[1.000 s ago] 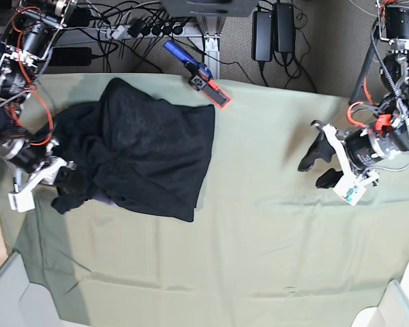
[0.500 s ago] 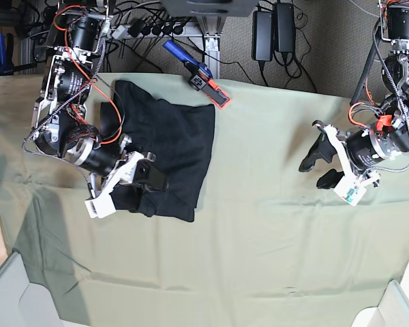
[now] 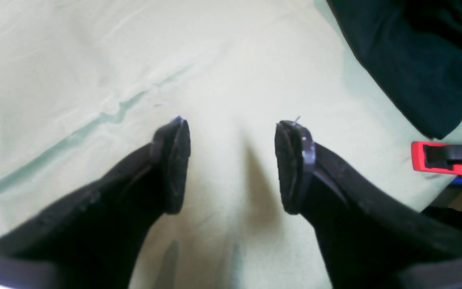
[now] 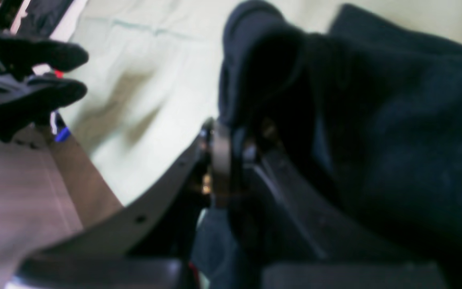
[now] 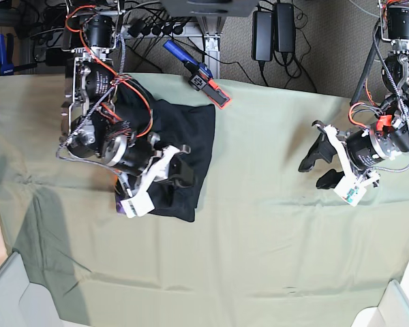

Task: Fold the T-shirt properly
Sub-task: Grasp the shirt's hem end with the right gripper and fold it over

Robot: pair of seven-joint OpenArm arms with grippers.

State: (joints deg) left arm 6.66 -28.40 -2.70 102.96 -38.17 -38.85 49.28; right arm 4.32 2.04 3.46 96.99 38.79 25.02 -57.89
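On the far left part of the counter (image 5: 273, 238), as the overhead view shows it, the T-shirt (image 5: 191, 129) lies as a dark, roughly folded bundle on the pale green cloth (image 5: 259, 272) that covers the surface. The right pincer (image 5: 180, 174) sits over the bundle's near right part, and its wrist view shows it clenched on a bunched fold of black fabric that rises in a hump above the jaws; the likely reason is that this arm is carrying one layer across the rest to narrow the bundle. The shirt's near right corner juts out past the arm, so the fold does not look finished. Well apart from the shirt, toward the other side of the counter, the left pincer (image 3: 231, 164) hangs released over bare cloth with nothing between its pads (image 3: 175, 160), probably parked there to stay clear of the working arm. A corner of the black shirt (image 3: 411, 68) shows at the upper right of its wrist view. At the counter's far edge, a blue clamp with a red tip (image 5: 203, 76) lies just beside the shirt's far right corner, apparently pinning the cloth down. Whether the printed side faces up cannot be told, since only black fabric shows apart from a purple patch at the near left edge.
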